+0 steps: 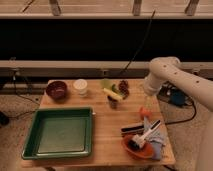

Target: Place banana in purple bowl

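Observation:
The pale-yellow banana (113, 94) lies on the wooden table (107, 131) near its back middle, next to a flat green leafy item (106, 83). The dark purple bowl (56, 90) stands at the back left of the table and looks empty. My white arm (167, 75) reaches in from the right. My gripper (146, 102) hangs over the right side of the table, to the right of the banana and apart from it, just above a small orange fruit (145, 111).
A white cup (80, 86) stands between the bowl and the banana. A large green tray (60, 132) fills the front left. An orange dish with utensils (141, 145) sits front right. A dark item (123, 88) lies behind the banana.

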You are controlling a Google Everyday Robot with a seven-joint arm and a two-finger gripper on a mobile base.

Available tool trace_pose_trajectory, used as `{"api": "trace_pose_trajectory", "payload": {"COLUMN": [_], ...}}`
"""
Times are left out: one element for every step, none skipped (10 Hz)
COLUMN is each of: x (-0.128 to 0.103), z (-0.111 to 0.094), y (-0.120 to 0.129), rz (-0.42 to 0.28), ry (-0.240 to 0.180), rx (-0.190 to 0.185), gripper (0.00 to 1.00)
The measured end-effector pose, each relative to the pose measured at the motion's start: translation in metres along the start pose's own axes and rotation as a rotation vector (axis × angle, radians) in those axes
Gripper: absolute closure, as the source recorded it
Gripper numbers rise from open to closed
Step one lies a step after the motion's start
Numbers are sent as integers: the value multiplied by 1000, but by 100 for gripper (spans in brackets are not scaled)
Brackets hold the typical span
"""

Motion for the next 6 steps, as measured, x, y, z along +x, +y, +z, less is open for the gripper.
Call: {"api": "trace_pose_trajectory", "payload": {"x": [-5, -8, -14, -29, -41, -46], "z": [2, 4, 7, 14, 19, 22], "y": [-6, -12, -18, -28, -33, -37], "rz": [9, 28, 41, 63, 77, 90], "ry": [1, 2, -2, -16, -31, -40], "rx": [2, 4, 5, 4, -3, -7], "gripper": [20, 20, 20, 20, 20, 20]}}
